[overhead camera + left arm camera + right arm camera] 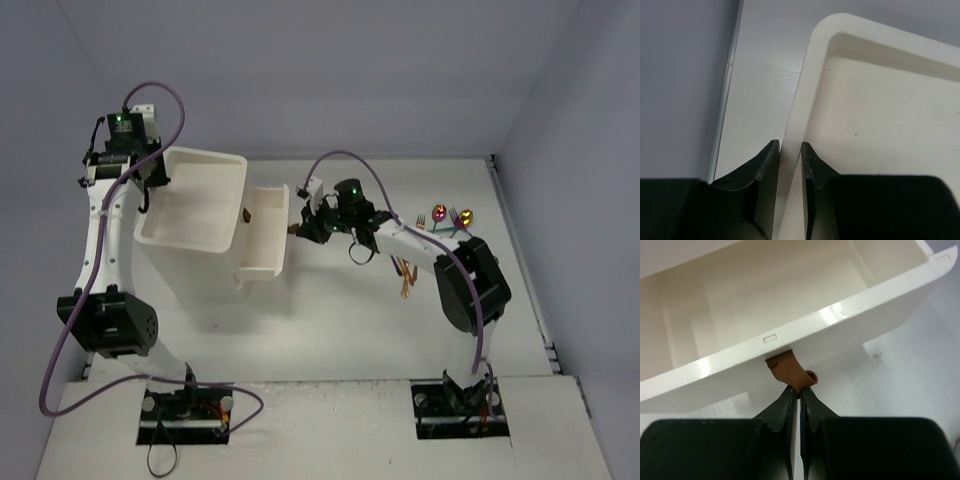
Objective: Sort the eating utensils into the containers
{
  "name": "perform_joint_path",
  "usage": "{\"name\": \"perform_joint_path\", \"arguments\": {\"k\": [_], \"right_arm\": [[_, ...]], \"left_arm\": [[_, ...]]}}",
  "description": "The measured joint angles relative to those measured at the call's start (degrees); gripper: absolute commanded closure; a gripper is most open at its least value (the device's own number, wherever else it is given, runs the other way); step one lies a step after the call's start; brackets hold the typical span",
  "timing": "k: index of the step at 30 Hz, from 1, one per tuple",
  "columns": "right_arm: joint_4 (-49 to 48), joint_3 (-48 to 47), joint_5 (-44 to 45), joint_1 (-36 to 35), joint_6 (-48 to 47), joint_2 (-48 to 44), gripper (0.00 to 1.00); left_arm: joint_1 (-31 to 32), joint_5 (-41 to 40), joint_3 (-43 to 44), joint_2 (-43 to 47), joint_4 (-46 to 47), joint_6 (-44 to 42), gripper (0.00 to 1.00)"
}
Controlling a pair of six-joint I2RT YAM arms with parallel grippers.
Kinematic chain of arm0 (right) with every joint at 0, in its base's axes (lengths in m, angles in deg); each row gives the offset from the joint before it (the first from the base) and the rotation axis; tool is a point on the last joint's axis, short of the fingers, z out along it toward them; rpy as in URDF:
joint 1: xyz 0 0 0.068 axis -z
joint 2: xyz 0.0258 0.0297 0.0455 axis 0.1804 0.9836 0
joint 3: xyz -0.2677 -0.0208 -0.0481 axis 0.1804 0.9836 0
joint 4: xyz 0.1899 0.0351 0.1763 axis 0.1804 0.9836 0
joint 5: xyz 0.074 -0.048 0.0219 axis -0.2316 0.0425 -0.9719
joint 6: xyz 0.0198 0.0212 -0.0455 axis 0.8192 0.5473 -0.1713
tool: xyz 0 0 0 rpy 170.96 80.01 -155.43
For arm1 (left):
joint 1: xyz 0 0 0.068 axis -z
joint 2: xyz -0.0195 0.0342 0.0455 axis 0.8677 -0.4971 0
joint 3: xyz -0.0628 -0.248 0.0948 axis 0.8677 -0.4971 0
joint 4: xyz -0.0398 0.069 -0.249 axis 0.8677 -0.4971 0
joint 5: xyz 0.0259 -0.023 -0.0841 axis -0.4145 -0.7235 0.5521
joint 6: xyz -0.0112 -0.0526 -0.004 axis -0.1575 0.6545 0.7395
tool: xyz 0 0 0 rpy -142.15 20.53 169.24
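right gripper clenched on the lower drawer's brown handle; best to pull straight right and level while left gripper, clamped on the cabinet top's rim, braces.

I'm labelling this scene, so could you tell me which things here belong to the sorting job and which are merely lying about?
Job: drawer cabinet, top rim clamped by the left gripper; lower drawer, its brown handle pinched by the right gripper; loose utensils.
Lying about: only the arms' purple cables.
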Motion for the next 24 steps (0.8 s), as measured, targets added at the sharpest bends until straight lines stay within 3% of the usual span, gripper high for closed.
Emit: {"name": "perform_joint_path", "arguments": {"k": [1,5,8,11,17,24], "right_arm": [[0.0,0.9,0.3,0.1,0.0,-0.7,1.00],[0.3,2.9,1.2,0.1,0.2,-1.9,0.76],[0.9,3.1,2.3,0.2,0.7,-2.1,0.54],[2.4,3.1,4.7,0.3,1.4,-3.7,0.41],[7.5,3.1,12.2,1.1,3.0,-13.4,0.33],[12.9,6.2,24.6,5.2,5.9,-28.4,0.30]], "left_arm": [[0.0,0.0,0.0,0.0,0.0,0.0,1.00],[0.0,0.1,0.0,0.0,0.0,0.0,0.99],[-0.1,0.3,0.3,0.0,-0.3,0.0,0.75],[-0.1,0.6,1.1,0.0,-1.2,0.9,0.54],[0.0,2.6,7.5,1.1,-3.4,2.5,0.36],[0.0,4.9,7.1,15.4,-3.5,3.5,0.32]]}}
